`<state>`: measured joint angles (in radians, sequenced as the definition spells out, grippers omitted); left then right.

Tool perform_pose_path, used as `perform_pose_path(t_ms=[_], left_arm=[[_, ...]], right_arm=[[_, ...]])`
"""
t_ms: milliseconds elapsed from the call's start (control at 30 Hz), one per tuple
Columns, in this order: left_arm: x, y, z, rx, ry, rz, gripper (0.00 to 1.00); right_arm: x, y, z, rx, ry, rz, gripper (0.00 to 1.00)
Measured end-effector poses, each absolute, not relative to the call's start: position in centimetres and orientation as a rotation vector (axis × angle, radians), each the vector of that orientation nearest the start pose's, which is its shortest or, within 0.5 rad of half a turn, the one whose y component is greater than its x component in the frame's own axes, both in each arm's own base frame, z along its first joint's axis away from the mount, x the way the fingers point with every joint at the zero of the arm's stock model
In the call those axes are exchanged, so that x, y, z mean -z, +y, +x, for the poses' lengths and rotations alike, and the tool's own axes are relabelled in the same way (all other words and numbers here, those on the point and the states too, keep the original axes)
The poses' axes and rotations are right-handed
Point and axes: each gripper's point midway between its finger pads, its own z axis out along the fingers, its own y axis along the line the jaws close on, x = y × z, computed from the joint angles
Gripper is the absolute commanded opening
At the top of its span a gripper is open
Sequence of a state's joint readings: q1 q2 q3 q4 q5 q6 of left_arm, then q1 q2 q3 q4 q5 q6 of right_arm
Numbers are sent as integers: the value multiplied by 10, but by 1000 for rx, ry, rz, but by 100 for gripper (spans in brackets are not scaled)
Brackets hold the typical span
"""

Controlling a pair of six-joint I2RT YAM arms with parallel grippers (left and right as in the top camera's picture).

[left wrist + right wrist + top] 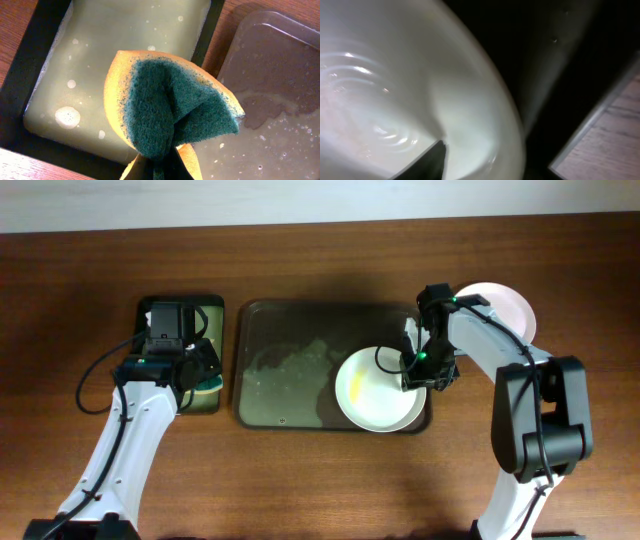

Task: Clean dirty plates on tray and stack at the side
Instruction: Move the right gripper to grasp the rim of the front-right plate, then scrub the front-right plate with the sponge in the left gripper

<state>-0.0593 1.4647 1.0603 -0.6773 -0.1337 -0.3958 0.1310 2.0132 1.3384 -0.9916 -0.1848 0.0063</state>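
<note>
- Here, nearest the robot's side, a round shallow white plate with a yellow smear (372, 392) lies in the right end of the large dark grey-brown rectangular tray (262, 330). Its near rim is close to the tray's near edge.
- The right hand (425, 372) is at this plate's right rim. In the right wrist view one dark finger (427, 161) lies against the wet, glossy inside of the plate. That picture is blurred, so I cannot tell whether the hand grips the rim or stands apart from it.
- At about the same depth on the left, the left hand (197, 372) is closed on a yellow sponge with a dark green scouring face (170, 105). The sponge is folded in the pinch, with the green face creased down its middle.
- The sponge hangs above the right edge of a narrow black rectangular tray (22, 70), which holds cloudy yellowish water dotted with bubbles. This small tray sits just beside the left end of the large tray.
- Pale soapy foam (290, 360) and water spread over the left and middle floor of the large tray.
- Farthest off, a second round white plate (510, 305) with a faint pink cast rests on the brown wooden table (300, 260). It is outside the large tray, beyond its far right corner, and partly hidden by the right arm.
</note>
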Motion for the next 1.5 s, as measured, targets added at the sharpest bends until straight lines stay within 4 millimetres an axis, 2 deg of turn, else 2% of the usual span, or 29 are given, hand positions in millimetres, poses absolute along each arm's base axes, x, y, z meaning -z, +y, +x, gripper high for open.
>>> perform_pose_path(t_ms=[100, 133, 267, 367, 400, 500, 533, 600, 733, 833, 933, 1000, 1067, 1200, 1300, 1500], left_arm=[[-119, 1, 356, -18, 2592, -484, 0], [-119, 0, 357, -13, 2592, -483, 0], [-118, -16, 357, 109, 2613, -455, 0], [-120, -35, 358, 250, 2625, -416, 0], [-120, -41, 357, 277, 2630, -401, 0], [-121, -73, 352, 357, 2652, -294, 0], [-122, -84, 351, 374, 2654, -255, 0], [-125, -107, 351, 410, 2638, -169, 0], [-131, -137, 352, 460, 2606, -70, 0], [-114, -153, 352, 479, 2643, -71, 0], [-91, -183, 352, 535, 2679, -22, 0], [-84, -204, 352, 583, 2677, 32, 0], [-79, -216, 352, 607, 2672, 65, 0], [-67, -220, 358, 614, 2672, 66, 0], [-53, -220, 357, 604, 2706, 46, 0], [-52, -217, 361, 579, 2698, 28, 0]], right_arm=[[-3, 77, 338, -295, 3202, -104, 26], [-3, 81, 341, -326, 3187, -83, 19], [-5, 109, 350, -536, 3113, -94, 6], [-6, 127, 351, -578, 3092, -134, 7], [-6, 133, 350, -580, 3087, -159, 16], [-4, 152, 344, -520, 3110, -141, 20], [-3, 153, 343, -502, 3114, -124, 17], [-3, 155, 344, -467, 3119, -72, 4], [-3, 158, 345, -460, 3110, -42, 4], [-4, 164, 351, -481, 3079, -63, 4], [-5, 169, 353, -486, 3063, -88, 4], [-5, 170, 353, -486, 3061, -97, 4], [-5, 171, 353, -486, 3061, -101, 4], [-5, 172, 353, -486, 3058, -119, 4], [-5, 172, 352, -483, 3046, -207, 4], [-6, 174, 351, -495, 3025, -321, 4]])
